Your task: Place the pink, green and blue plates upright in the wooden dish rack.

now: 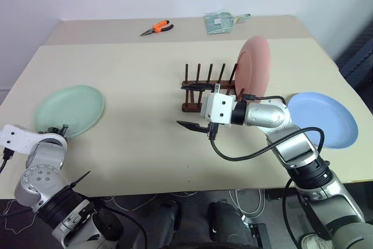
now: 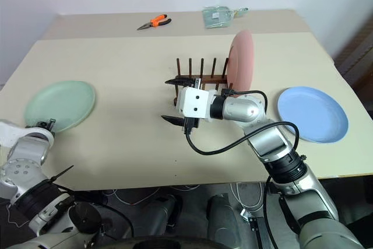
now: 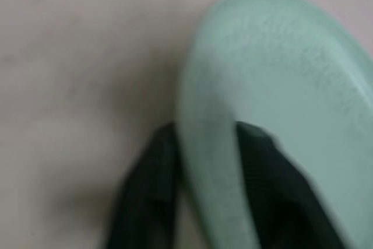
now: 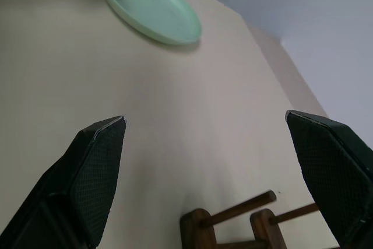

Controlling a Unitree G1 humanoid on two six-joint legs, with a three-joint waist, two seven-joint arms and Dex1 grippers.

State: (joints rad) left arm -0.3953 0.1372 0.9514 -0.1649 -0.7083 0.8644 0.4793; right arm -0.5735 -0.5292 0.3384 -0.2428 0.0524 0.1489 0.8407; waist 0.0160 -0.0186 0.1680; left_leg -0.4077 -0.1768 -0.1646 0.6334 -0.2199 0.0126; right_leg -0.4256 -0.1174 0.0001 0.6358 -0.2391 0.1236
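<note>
Plates are the job here, and one of three looks done: the pink plate (image 1: 254, 65) stands on edge at the right end of the wooden dish rack (image 1: 201, 88), just right of centre in the head view, leaning between the pegs. The green plate (image 1: 69, 109) lies flat at the left edge of the table (image 1: 145, 56), and the left claw (image 3: 204, 161) has its two black fingers closing on the near rim, one above and one below, as the left wrist view shows. So I would judge the green plate is the one being taken now, not yet gripped or lifted off the table. The blue plate (image 1: 322, 118) lies flat at the right side of the frame, untouched, well apart from both claws. The right claw (image 1: 192, 109) hangs in front of the rack with its fingers spread wide and nothing between them. Left to do, as far as I can see: stand the green and then the blue plate in the free slots. At the top of the frame lie orange-handled pliers (image 1: 157, 28) and a small packet (image 1: 220, 23); any print on it is too small to read, and I see no other writing.
</note>
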